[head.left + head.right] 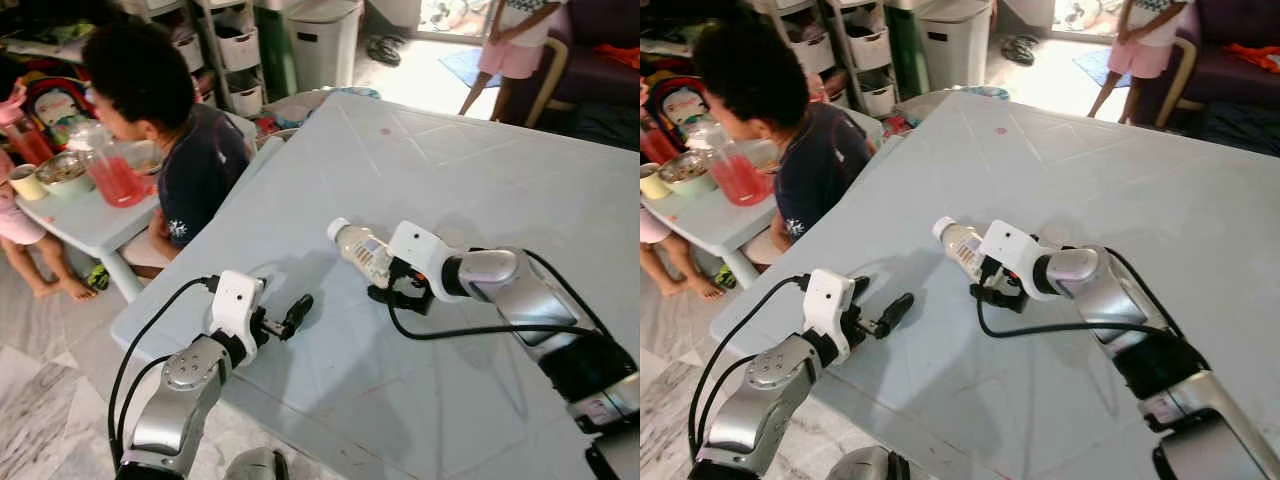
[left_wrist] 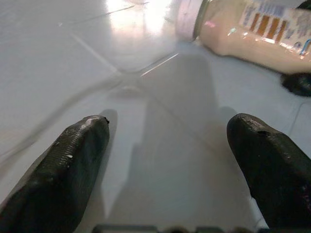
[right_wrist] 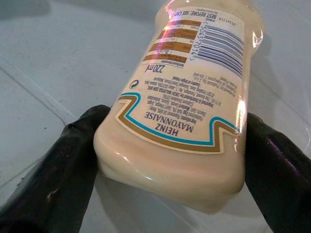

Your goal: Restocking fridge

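Observation:
A Heinz mayonnaise bottle (image 1: 355,248) with a white cap lies on its side on the pale blue table (image 1: 470,160), cap pointing to the far left. My right gripper (image 1: 388,284) is at its base end. In the right wrist view both black fingers (image 3: 73,155) press against the sides of the bottle (image 3: 184,97). My left gripper (image 1: 295,312) hovers low over the table near its front left edge, open with nothing between its fingers (image 2: 73,160). It points toward the bottle (image 2: 252,29), which lies a short way ahead of it.
A person (image 1: 170,130) sits at a small low table (image 1: 80,225) to the left, close to the big table's left edge. A pink pitcher (image 1: 110,170) and bowls stand there. Another person (image 1: 515,45) stands at the far back right. Storage drawers (image 1: 240,50) and a bin (image 1: 325,40) line the back.

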`<state>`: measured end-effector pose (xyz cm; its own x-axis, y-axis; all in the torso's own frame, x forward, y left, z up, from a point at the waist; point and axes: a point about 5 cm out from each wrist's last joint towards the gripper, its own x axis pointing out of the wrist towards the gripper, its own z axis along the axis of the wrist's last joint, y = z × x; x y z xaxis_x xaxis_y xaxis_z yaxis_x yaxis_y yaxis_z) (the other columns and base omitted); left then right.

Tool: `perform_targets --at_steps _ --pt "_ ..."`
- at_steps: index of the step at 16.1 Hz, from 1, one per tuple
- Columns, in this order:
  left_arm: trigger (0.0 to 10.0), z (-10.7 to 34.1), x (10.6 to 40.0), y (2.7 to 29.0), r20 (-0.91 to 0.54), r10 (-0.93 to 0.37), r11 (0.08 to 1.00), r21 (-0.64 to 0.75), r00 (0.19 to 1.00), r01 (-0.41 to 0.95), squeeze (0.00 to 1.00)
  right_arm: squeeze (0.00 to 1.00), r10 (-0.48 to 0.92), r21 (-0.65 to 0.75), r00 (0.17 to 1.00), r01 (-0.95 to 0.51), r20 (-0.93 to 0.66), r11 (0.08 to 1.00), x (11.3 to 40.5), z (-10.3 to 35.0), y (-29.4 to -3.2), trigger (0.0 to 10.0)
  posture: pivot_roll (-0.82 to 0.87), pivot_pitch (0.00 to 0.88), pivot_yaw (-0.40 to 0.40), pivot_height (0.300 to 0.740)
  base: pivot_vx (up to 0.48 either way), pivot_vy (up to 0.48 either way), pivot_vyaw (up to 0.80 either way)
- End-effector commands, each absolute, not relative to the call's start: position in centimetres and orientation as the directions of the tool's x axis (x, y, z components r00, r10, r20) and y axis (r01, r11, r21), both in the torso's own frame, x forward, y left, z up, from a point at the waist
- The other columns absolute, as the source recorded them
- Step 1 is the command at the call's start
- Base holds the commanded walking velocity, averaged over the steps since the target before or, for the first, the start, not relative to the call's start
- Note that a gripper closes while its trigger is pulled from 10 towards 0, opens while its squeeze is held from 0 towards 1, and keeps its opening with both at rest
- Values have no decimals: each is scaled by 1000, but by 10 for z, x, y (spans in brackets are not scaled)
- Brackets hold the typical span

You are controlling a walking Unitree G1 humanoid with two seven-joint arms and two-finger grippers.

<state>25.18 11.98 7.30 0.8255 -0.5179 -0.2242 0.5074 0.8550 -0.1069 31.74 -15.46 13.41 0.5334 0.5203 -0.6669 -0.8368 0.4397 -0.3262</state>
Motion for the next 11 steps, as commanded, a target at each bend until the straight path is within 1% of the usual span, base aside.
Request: perform_targets --at_steps 1,3,4,6,7,8,11 --pt "10000 74 252 121 -231 -517 855 -91 824 511 0 0 472 -298 486 -858 -736 418 310 118 -162 10000 -63 89 65 740 0 0 0" --pt "10000 74 252 117 -235 -528 848 -95 816 521 0 0 467 -316 524 -833 -712 453 319 126 -165 10000 -66 92 68 740 0 0 0" --pt "10000 74 252 116 -235 -531 846 -97 814 524 0 0 455 -320 551 -811 -699 490 324 127 -168 10000 -65 92 69 740 0 0 0" --pt "10000 74 251 116 -238 -535 843 -96 810 529 0 0 454 -294 579 -779 -677 554 333 125 -170 10000 -59 90 69 740 0 0 0" --pt "10000 74 251 116 -239 -536 843 -97 810 529 0 0 454 -290 585 -772 -672 565 334 125 -170 10000 -59 90 69 740 0 0 0" --pt "10000 74 251 116 -239 -536 843 -96 810 529 0 0 447 -307 631 -736 -634 603 343 126 -170 10000 -56 88 69 740 0 0 0" --pt "10000 74 250 115 -240 -538 841 -96 808 532 0 0 446 -289 656 -707 -609 646 352 126 -170 10000 -51 86 71 740 0 0 0"
